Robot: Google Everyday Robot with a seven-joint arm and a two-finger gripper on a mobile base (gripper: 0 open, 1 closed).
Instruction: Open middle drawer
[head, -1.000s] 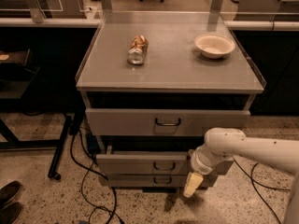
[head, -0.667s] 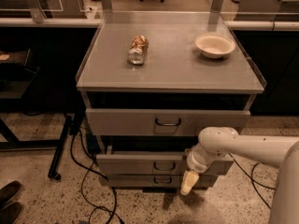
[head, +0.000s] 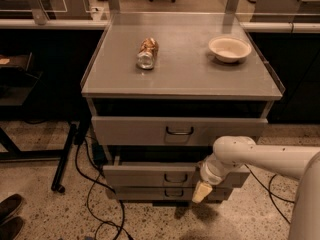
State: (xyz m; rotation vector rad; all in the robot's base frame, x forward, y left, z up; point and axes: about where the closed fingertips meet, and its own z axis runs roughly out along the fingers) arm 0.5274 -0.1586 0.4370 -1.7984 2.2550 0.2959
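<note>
Camera view shows the middle drawer [head: 145, 176] between the taller top drawer [head: 130, 130] and the narrow bottom drawer [head: 140, 194]. My arm [head: 270, 159] reaches in from the right. The jaws hang low before the middle drawer's front, right of its handle [head: 176, 178]. I cannot tell whether they are open or closed.

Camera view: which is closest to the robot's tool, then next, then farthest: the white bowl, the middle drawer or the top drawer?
1. Middle drawer: low down, right beside the tool, which hangs at its right front.
2. Top drawer: just above, pushed shut.
3. White bowl: up high, at the back right.
</note>
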